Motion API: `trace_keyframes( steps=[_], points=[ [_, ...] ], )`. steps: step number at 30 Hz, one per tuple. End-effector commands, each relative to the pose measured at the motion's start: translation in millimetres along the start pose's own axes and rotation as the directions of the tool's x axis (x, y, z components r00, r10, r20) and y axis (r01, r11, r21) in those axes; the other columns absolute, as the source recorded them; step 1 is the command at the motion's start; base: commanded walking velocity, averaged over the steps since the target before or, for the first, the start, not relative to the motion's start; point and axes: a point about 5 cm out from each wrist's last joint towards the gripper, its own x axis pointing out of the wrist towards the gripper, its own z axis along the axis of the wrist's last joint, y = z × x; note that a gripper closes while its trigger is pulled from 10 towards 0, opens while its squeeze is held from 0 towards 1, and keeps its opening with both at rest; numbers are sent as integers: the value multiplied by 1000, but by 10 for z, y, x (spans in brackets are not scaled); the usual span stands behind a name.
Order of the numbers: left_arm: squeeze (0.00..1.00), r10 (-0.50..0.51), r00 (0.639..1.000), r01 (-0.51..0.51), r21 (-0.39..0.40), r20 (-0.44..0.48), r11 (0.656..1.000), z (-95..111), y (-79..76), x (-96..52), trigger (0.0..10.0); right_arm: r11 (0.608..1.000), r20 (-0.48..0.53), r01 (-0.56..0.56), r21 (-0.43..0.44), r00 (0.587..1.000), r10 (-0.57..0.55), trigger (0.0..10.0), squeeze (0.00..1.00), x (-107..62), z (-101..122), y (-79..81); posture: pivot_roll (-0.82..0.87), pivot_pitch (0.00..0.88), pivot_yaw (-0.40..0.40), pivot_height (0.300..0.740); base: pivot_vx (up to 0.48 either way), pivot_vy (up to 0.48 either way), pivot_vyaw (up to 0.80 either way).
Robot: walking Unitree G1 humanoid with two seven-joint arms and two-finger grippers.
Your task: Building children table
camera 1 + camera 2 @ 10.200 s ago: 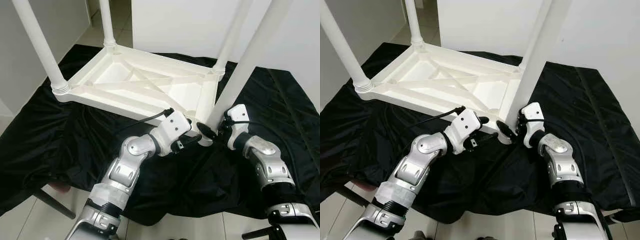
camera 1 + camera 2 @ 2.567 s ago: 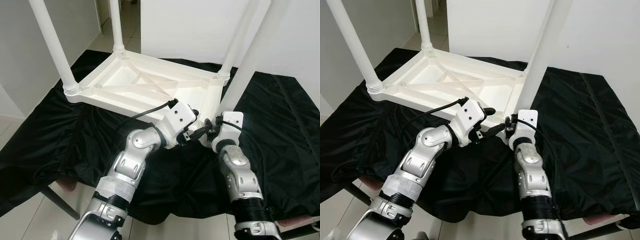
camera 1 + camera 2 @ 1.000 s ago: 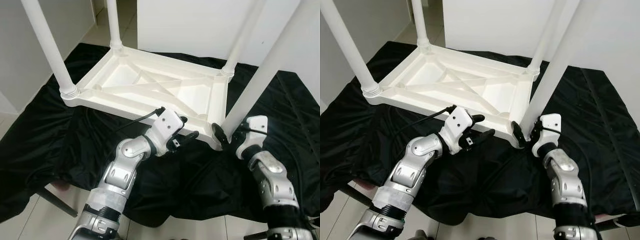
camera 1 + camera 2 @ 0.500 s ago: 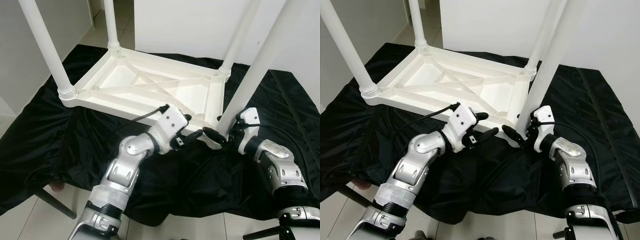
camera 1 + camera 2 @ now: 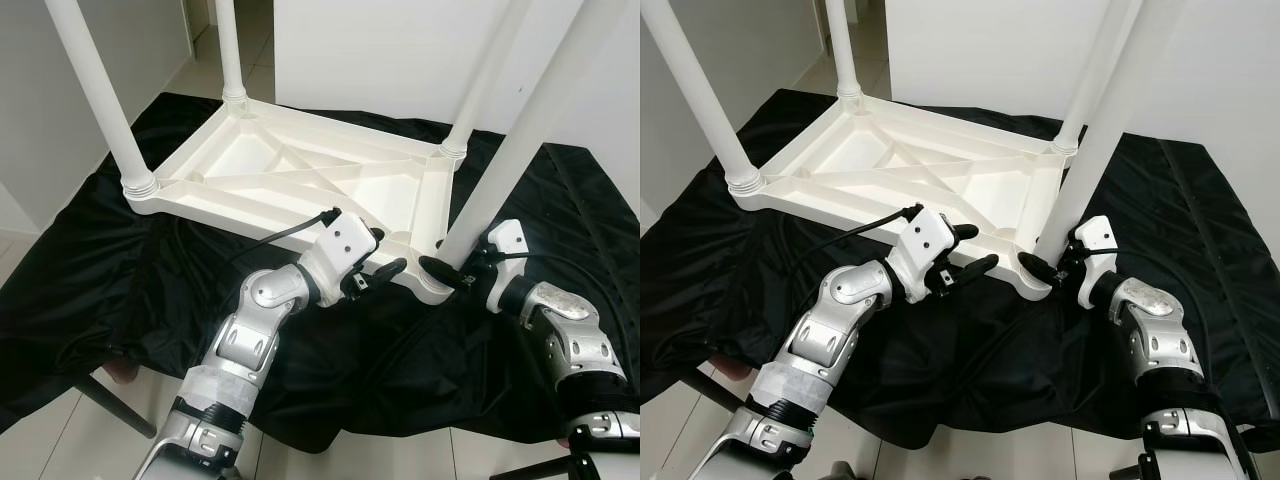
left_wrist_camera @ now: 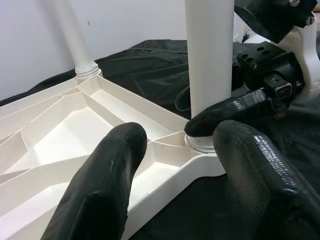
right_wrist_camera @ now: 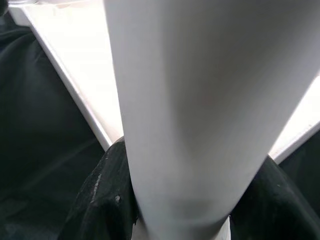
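Our right hand (image 5: 1047, 268) was clamped on the base of the near-right leg (image 5: 1103, 130), its black fingers (image 6: 220, 116) wrapped around the white tube just above the socket at the near-right corner of the upturned table top (image 5: 300, 180). In the right wrist view the fingers sat on both sides of the tube, touching it.

Our left hand (image 5: 385, 265) hovered just beside the same corner, at the near edge of the frame, fingers apart and holding nothing. From the left wrist view we could see the rim of the socket between them.

The children's table lay upside down on a black cloth (image 5: 120, 290), its ribbed underside facing up. Four legs stood in the four corners: the far-left leg (image 5: 229, 45), the near-left leg (image 5: 95, 90), the far-right leg (image 5: 490, 75) and the one we held. The three others showed threaded collars seated against their corners.

We judged the build nearly done, with all legs in place. What seemed left was tightening the last leg fully home, then turning the table onto its feet. We could not tell from these views whether the near-right leg was already screwed down all the way.
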Motion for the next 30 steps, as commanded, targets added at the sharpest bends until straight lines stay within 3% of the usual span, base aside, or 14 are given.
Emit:
trace_keyframes(
  steps=[1, 3, 5, 7, 10, 13, 15, 16, 19, 21, 23, 25, 27, 30],
  points=[
    [0, 73, 997, -74, -8, -9, 997, -32, 19, -8, 10000, 995, -73, 93, 34, 993, -91, 10000, 0, -40, -163, -5, -36, 57, -20, 740, 0, 0, 0],
    [0, 73, 997, -74, -8, -9, 997, -32, 19, -8, 10000, 995, -73, 93, 34, 993, -91, 10000, 0, -40, -163, -5, -36, 57, -20, 740, 0, 0, 0],
    [0, 73, 997, -74, -11, -12, 997, -40, 17, -17, 10000, 985, -71, 170, 25, 983, -168, 10000, 0, -36, -159, -27, -38, 60, -22, 740, 0, 0, 0],
    [0, 71, 997, -71, -12, -16, 997, -53, 8, -33, 10000, 946, -58, 321, 52, 946, -318, 10000, 0, -6, -145, 4, -34, 66, -23, 740, 0, 0, 0],
    [0, 71, 997, -71, -14, -19, 997, -63, 10, -44, 10000, 917, -57, 392, 76, 920, -389, 10000, 0, 21, -144, 52, -34, 67, -23, 740, 0, 0, 0],
    [0, 71, 997, -71, -14, -19, 997, -63, 10, -44, 10000, 917, -57, 392, 76, 920, -389, 10000, 0, 21, -144, 52, -34, 67, -23, 740, 0, 0, 0],
    [0, 70, 997, -71, -16, -24, 997, -75, -3, -53, 10000, 869, -54, 479, 127, 878, -476, 10000, 0, 68, -137, 149, -29, 64, -24, 740, 0, 0, 0],
    [0, 70, 997, -71, -16, -24, 997, -75, -3, -53, 10000, 869, -54, 479, 127, 878, -476, 10000, 0, 68, -137, 149, -29, 64, -24, 740, 0, 0, 0],
    [0, 67, 997, -68, -19, -27, 998, -78, -24, -51, 10000, 749, -74, 641, 168, 766, -639, 10000, 0, 111, -133, 278, -24, 56, -27, 740, 0, 0, 0],
    [0, 67, 997, -67, -19, -27, 998, -77, -24, -50, 10000, 722, -79, 671, 170, 739, -669, 10000, 0, 118, -134, 303, -24, 56, -27, 740, 0, 0, 0],
    [0, 68, 997, -68, -21, -26, 997, -77, -23, -50, 10000, 630, -95, 751, 197, 654, -750, 10000, 0, 133, -144, 389, -25, 50, -25, 740, 0, 0, 0],
    [0, 68, 997, -68, -21, -26, 997, -77, -23, -50, 10000, 630, -95, 751, 197, 654, -750, 10000, 0, 133, -144, 389, -25, 50, -25, 740, 0, 0, 0],
    [0, 67, 997, -68, -22, -26, 997, -78, -25, -49, 10000, 540, -117, 809, 232, 574, -810, 10000, 0, 177, -132, 524, -24, 46, -25, 740, 0, 0, 0],
    [0, 66, 997, -67, -23, -27, 997, -79, -28, -46, 10000, 531, -88, 811, 246, 564, -821, 10000, 0, 233, -64, 634, -24, 42, -24, 740, 0, 0, 0]
  ],
)
